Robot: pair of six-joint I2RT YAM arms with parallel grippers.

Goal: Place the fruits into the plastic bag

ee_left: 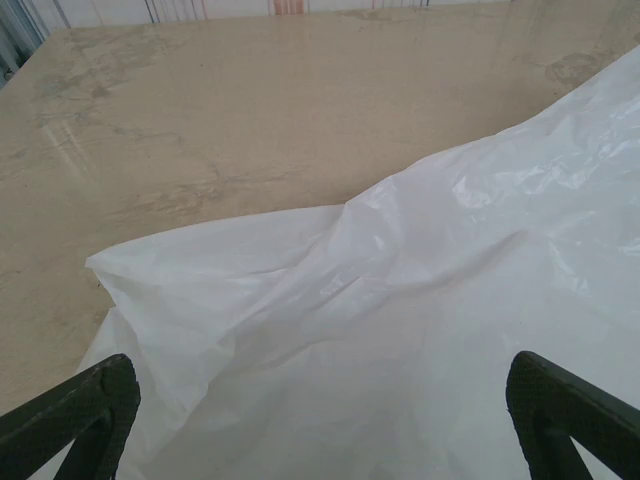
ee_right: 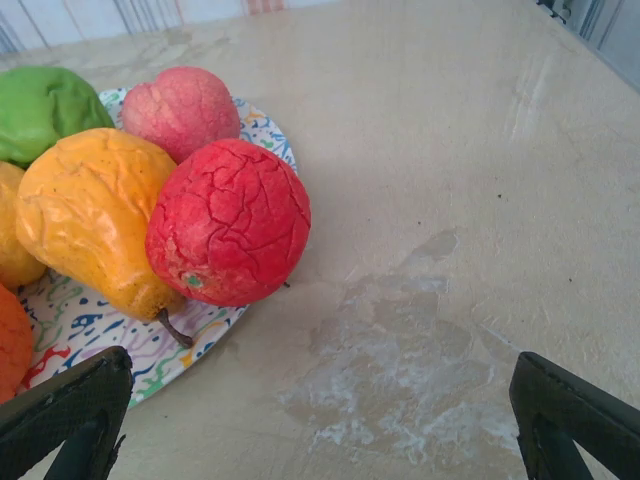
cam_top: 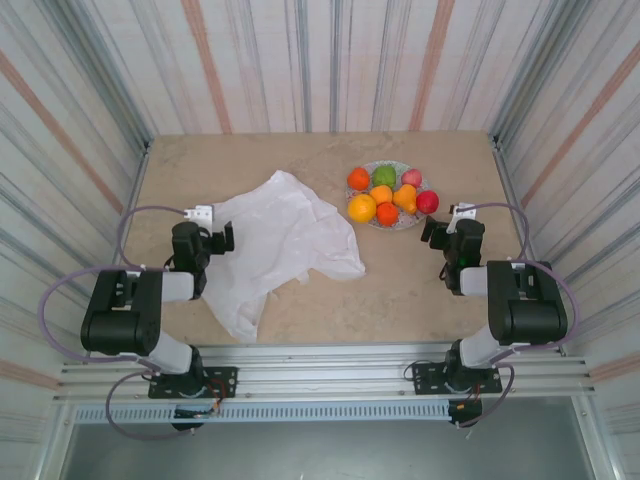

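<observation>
Left hand [ee_left: 320,375] hung released over crumpled white translucent plastic bag [cam_top: 280,235]; right hand [ee_right: 320,370], released too, faced speckled round plate [ee_right: 70,320] piled with small wrinkled fruits [cam_top: 385,195].

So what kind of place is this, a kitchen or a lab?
Probably a robot test cell, not a kitchen: striped walls box in a beige table, the left arm and right arm are bolted to a metal rail, and a speckled plate of fruits sits beside a white plastic bag.
</observation>
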